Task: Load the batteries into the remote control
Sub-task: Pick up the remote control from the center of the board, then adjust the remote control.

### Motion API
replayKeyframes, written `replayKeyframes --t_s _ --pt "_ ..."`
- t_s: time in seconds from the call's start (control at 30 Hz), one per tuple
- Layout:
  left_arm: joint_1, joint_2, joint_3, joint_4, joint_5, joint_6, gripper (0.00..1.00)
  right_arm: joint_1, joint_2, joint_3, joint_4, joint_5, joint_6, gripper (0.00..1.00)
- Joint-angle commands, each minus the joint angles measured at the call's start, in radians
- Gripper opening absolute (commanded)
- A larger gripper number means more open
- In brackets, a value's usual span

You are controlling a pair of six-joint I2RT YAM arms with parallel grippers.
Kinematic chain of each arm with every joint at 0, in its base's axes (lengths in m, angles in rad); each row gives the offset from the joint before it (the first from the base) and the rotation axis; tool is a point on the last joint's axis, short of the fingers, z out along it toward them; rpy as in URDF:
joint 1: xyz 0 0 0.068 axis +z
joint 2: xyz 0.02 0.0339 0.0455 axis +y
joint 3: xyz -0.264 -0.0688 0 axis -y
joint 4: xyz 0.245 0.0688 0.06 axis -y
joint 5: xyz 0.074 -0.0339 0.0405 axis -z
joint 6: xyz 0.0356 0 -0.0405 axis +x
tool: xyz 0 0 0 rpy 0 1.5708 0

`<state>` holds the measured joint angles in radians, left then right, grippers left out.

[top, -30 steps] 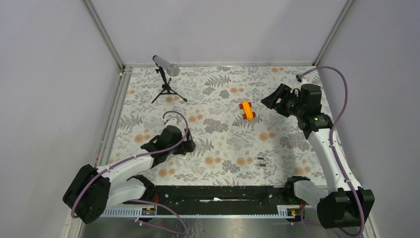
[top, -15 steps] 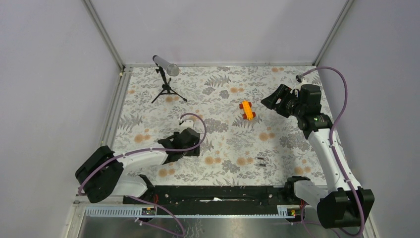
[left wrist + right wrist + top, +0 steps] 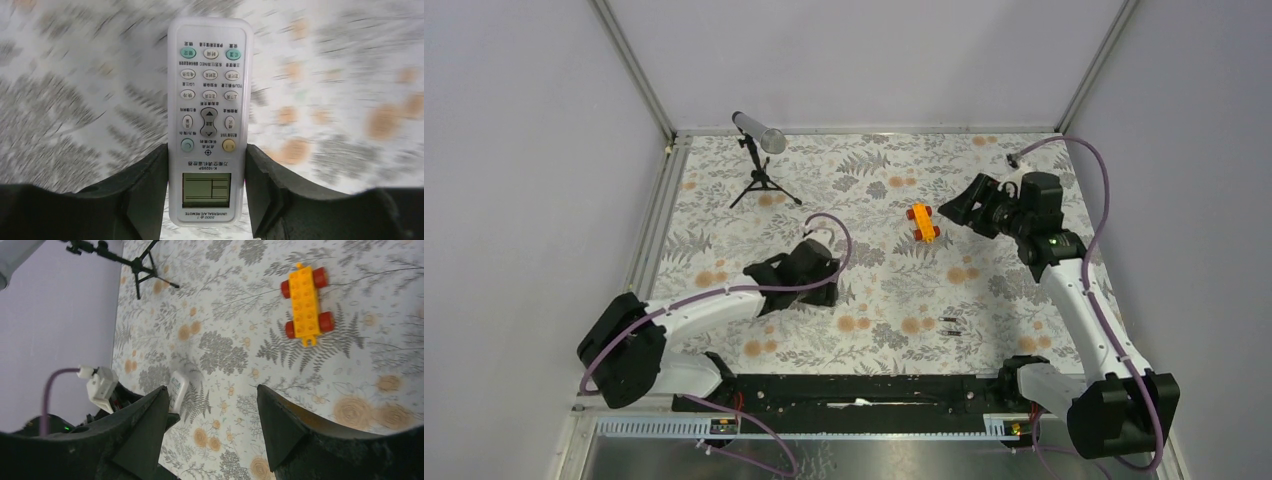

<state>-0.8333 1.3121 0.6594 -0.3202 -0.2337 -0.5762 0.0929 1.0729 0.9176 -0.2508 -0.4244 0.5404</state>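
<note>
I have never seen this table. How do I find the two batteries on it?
Look at the floral tablecloth, near its front edge, right of centre. Two tiny thin dark cylinders, the batteries, lie there side by side. The orange toy car farther back is bigger and bright.

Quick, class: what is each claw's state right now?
Left claw: closed, holding the remote control.
Right claw: open, holding nothing.
</note>
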Motion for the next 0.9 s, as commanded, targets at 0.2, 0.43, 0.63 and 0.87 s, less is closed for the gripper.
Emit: replayKeyframes --t_s 0.2,0.43,0.63,0.87 --pt "0.171 -0.107 0.249 0.016 0.741 0.208 0.38 0.167 0.039 -0.199 0.565 -0.280 0.078 0.75" --pt "0.332 -0.088 0.324 0.007 1.089 0.199 0.39 0.301 0.073 -0.173 0.726 -0.373 -0.083 0.78" --pt "0.391 -0.068 0.407 -0.150 1.255 0.250 0.40 0.315 0.135 -0.095 0.887 -0.450 -0.174 0.82" --pt "0.410 -0.028 0.434 -0.249 1.308 0.330 0.40 0.349 0.242 0.071 0.778 -0.694 -0.420 0.90"
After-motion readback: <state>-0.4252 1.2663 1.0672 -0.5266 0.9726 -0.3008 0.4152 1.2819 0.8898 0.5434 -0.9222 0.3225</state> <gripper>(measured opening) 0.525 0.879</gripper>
